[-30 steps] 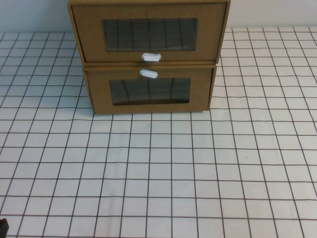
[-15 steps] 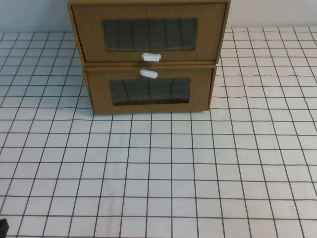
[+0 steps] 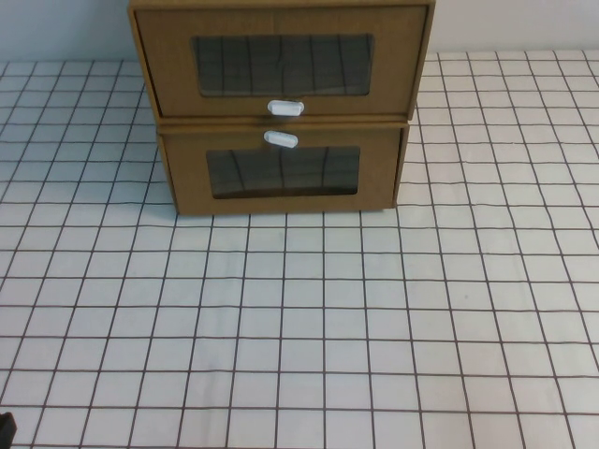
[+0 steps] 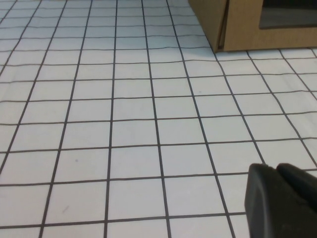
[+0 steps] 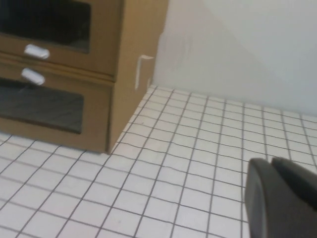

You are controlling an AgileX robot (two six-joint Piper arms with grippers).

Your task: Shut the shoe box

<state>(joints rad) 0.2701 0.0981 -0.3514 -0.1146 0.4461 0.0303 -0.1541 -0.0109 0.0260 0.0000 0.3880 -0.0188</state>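
The shoe box (image 3: 170,67) is the upper of two stacked brown cardboard boxes at the back of the table, with its white handle (image 3: 285,108) below its window. Its front stands slightly forward of the box underneath. The right wrist view shows the shoe box (image 5: 106,29) and handle (image 5: 36,51) from the side. My left gripper (image 4: 275,167) is shut and empty, low over the grid mat, well short of the boxes. My right gripper (image 5: 271,161) is also shut and empty, off to the boxes' right. Only a dark gripper tip shows in the high view, at the bottom-left corner.
The twin box (image 3: 281,201) underneath carries its handle (image 3: 281,139) above its window; its corner (image 4: 247,29) shows in the left wrist view. A white wall (image 5: 237,44) rises behind the boxes. The white grid mat (image 3: 299,318) covers the table.
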